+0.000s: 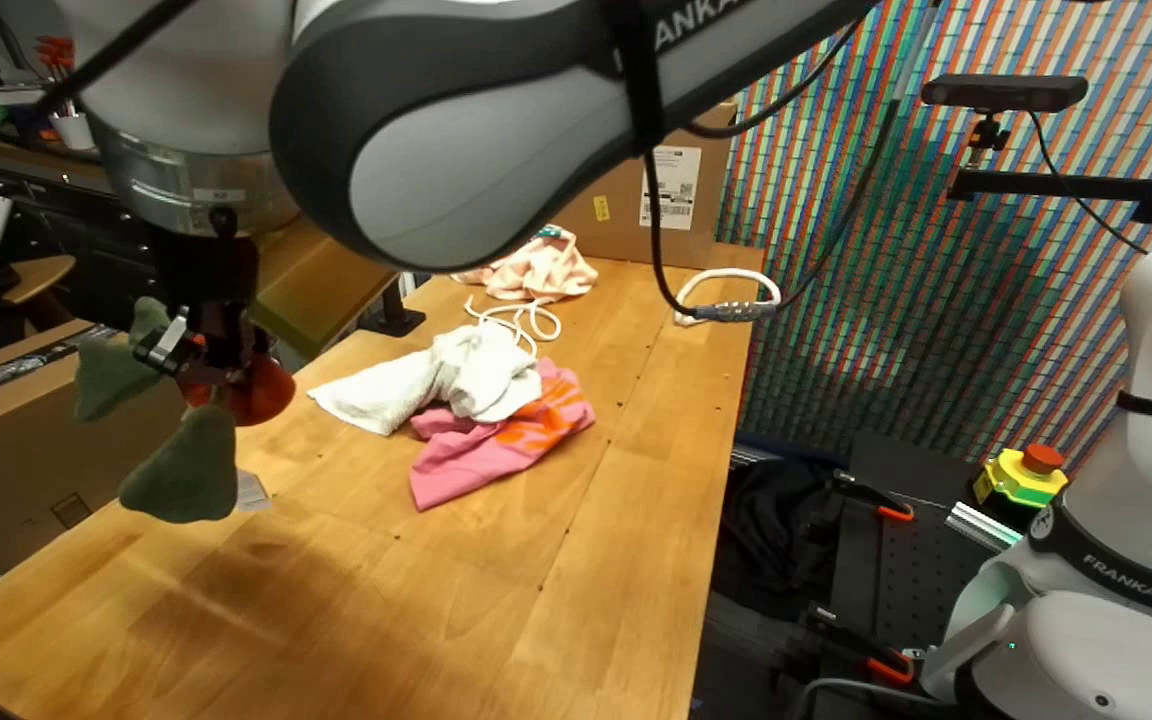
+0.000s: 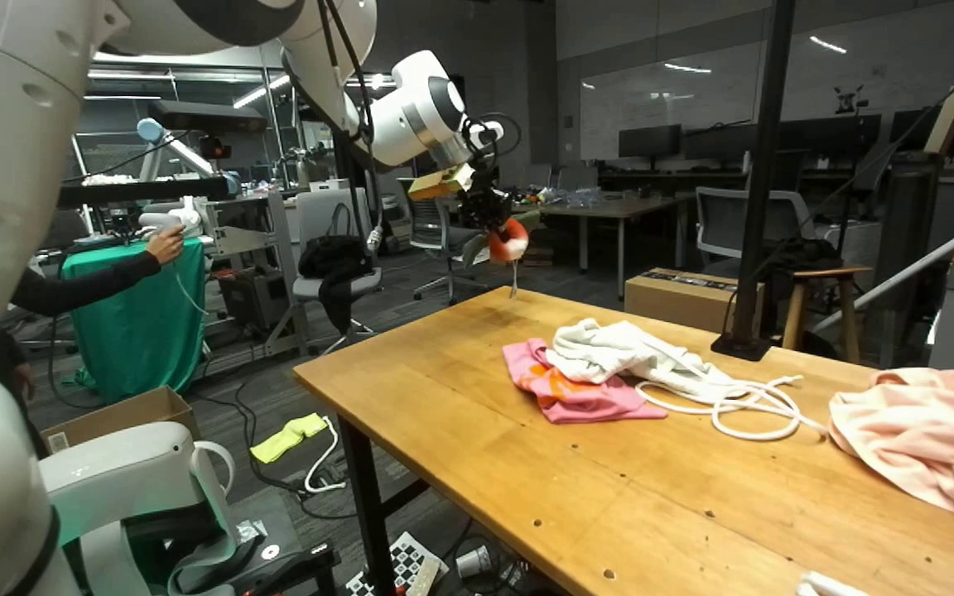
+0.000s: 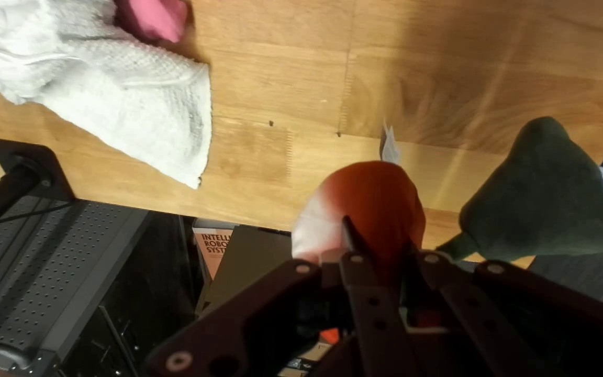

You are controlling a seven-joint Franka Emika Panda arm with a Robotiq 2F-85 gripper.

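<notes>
Hand [image 3: 382,239]: pinching the plush [image 3: 385,193], red and white; exact contact hard to make out, too dark there.
Plush: up in the air by the left edge of the bench [image 1: 456,620] in an exterior view; 2 green flaps [image 1: 186,475] stick out beside the red, pale tag [image 1: 252,492] hangs below.
White cloth [image 1: 456,375]: crumpled on the bench, right of the plush in both exterior views, partly over a pink cloth [image 1: 481,455] with orange print.
Peach cloth [image 1: 541,270]: heap at the far end, near a cardboard box [image 1: 626,215].
Cord [image 2: 763,436]: white, looped, between white cloth and peach cloth.
</notes>
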